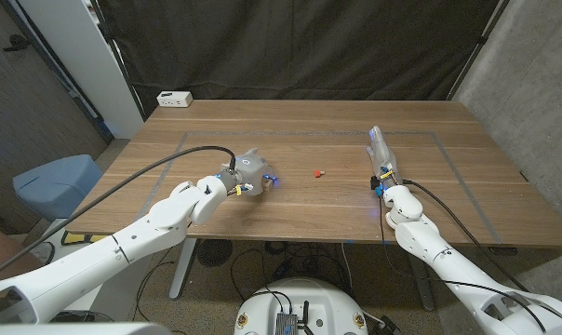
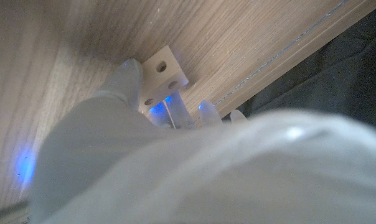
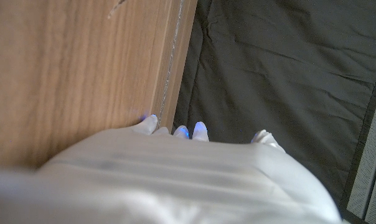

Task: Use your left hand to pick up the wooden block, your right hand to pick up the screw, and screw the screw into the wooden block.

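My left hand [image 1: 246, 173] sits left of the table's [image 1: 448, 195] centre, its fingers [image 2: 127, 78] curled over the wooden block [image 2: 165, 70], a pale piece with round holes, which they touch on the tabletop (whether they truly grip it I cannot tell). The red screw [image 1: 319, 173] lies at about three o'clock from that hand, apart from both hands. My right hand [image 1: 381, 153] stands further toward three o'clock, fingers extended and holding nothing.

even overhead light on the table [image 1: 448, 121]; wrist views blurred up close.
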Robot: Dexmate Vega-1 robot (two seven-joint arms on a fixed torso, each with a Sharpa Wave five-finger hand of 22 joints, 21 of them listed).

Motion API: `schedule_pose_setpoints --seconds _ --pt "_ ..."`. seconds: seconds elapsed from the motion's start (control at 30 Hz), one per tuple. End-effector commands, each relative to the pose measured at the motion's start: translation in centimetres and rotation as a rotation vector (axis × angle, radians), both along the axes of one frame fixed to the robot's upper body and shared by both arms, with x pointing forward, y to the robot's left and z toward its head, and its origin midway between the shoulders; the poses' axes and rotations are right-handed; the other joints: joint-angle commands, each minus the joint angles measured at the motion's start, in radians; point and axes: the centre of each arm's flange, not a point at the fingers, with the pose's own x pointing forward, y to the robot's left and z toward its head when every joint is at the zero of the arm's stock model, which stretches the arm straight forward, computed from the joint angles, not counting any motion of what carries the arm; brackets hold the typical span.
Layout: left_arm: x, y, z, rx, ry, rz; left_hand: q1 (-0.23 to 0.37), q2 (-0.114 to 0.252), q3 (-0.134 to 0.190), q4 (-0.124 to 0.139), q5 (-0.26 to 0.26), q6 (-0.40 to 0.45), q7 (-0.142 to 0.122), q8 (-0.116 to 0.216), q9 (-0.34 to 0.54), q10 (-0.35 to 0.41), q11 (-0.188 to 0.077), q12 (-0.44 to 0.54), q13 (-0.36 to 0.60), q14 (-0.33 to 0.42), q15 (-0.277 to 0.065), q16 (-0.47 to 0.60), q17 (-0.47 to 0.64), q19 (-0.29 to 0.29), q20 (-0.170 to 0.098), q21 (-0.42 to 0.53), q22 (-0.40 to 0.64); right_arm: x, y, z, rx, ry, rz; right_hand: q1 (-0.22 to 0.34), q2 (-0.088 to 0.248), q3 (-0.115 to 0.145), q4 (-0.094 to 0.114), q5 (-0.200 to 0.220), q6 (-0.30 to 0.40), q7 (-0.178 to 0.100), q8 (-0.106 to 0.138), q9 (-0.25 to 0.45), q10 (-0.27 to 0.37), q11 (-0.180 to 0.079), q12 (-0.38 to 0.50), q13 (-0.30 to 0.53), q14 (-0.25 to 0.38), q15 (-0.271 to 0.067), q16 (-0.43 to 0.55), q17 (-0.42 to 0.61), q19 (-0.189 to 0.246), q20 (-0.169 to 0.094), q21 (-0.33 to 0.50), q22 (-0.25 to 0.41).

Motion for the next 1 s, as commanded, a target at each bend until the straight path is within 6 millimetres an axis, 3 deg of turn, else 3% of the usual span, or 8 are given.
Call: schedule_pose_setpoints --seconds 0.03,0.37,1.0 --pt "0.63 0.01 0.07 -0.006 0.001 -0.01 0.011 0.0 -0.008 0.001 0.006 0.015 -0.001 0.009 0.003 0.014 -0.002 0.012 0.008 0.019 -0.044 0.002 0.003 0.007 0.002 -0.004 0.002 0.32 0.1 -0.27 0.007 0.007 -0.005 -0.006 -0.001 0.001 -0.006 0.005 -0.001 -0.006 0.006 0.003 -0.008 -0.004 0.003 0.004 -0.021 0.004 0.003 0.0 -0.001 0.008 0.004 0.006" --pt "0.9 -0.38 0.13 -0.014 0.0 -0.031 0.025 0.007 -0.028 0.005 0.007 0.065 -0.002 0.038 0.01 0.05 -0.002 0.044 0.039 0.05 -0.046 0.003 0.007 0.036 -0.002 -0.003 0.003 0.36 -0.01 -0.44 0.009 0.01 -0.009 -0.006 -0.001 0.001 -0.007 0.005 -0.002 -0.007 0.005 0.003 -0.009 -0.003 0.003 0.004 -0.022 0.006 0.003 0.0 -0.002 0.011 0.004 0.006" --pt "0.6 -0.73 0.04 -0.039 -0.022 -0.042 0.039 0.026 -0.064 0.012 0.004 0.208 -0.001 0.114 0.016 0.155 -0.002 0.101 0.088 0.138 -0.089 0.018 0.016 0.102 -0.026 -0.001 0.003 0.44 -0.24 -0.76 0.014 0.015 -0.003 -0.008 0.0 0.002 -0.008 0.005 -0.001 -0.006 0.006 0.003 -0.01 -0.004 0.003 0.004 -0.022 0.007 0.004 0.0 -0.003 0.012 0.004 0.006"
